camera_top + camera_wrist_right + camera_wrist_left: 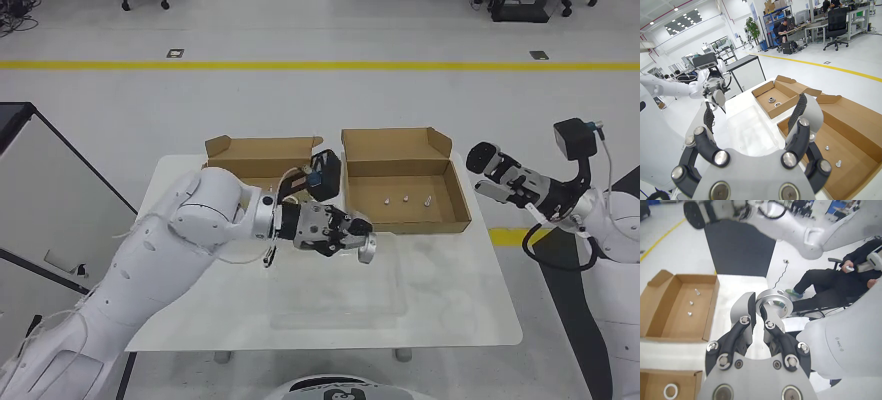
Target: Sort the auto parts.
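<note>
Nearest the robot, the clear tray [340, 296] is lying on the white table [460, 290], close to the table's near edge, with bare tabletop showing to its right and left. The left gripper [757, 306] is hanging above the tray's far rim, just on the near side of the right box [440, 212]. Its fingers are pinching the wall of the metal collar [785, 305], one pad inside the bore and the other outside, so the collar is being held in the air, clear of the table. Beyond the tray, two open cardboard boxes are standing side by side along the table's far edge, flaps folded back and only a narrow gap between them. The left box [258, 150] is holding a flanged part [771, 99] and a white ring [778, 104] lying close together. Three screws [406, 198] are lying apart in a row on the right box's floor, the floor around them showing bare. The right gripper [755, 101] is hovering raised just off the table's right edge, near the right box's outer wall, with its fingers spread wide and gripping nothing. Past the table, open floor is stretching away to a yellow line [320, 65].
</note>
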